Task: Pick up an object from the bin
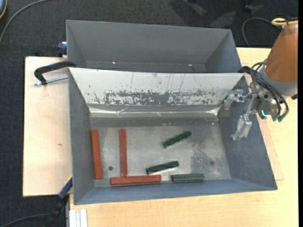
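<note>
While tool (238, 132) hovers, nearest bar (177, 139) is dark green.

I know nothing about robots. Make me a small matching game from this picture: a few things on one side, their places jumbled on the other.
Things
1. gripper
2. outer upright red stick
3. crosswise red stick
4. tilted green stick

Places
A. along the floor's front edge
B. middle of the floor
C. over the right sloping wall of the bin
D. next to the left wall

Pairs: 1-C, 2-D, 3-A, 4-B
</note>
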Available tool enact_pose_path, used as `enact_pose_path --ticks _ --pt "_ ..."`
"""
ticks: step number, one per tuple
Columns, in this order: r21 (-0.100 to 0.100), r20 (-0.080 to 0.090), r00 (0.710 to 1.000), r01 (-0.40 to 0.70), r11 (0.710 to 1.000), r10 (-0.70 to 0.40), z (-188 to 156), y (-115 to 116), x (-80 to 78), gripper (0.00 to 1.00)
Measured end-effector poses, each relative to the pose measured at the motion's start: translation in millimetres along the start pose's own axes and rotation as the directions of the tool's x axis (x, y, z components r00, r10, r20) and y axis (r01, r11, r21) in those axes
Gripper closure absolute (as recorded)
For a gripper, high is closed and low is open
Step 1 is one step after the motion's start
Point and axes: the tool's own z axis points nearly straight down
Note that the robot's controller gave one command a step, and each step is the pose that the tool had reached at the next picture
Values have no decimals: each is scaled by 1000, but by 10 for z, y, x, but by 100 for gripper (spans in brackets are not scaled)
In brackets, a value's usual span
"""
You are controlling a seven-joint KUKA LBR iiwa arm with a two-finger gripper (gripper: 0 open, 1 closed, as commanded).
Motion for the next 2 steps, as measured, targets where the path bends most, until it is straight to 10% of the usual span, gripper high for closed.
enact_pose_path --ticks 1,2 --pt "-3 -1 988 156 988 -156 1361 734 -47 0" --pt "2 11 951 310 951 -310 1312 1291 -192 0"
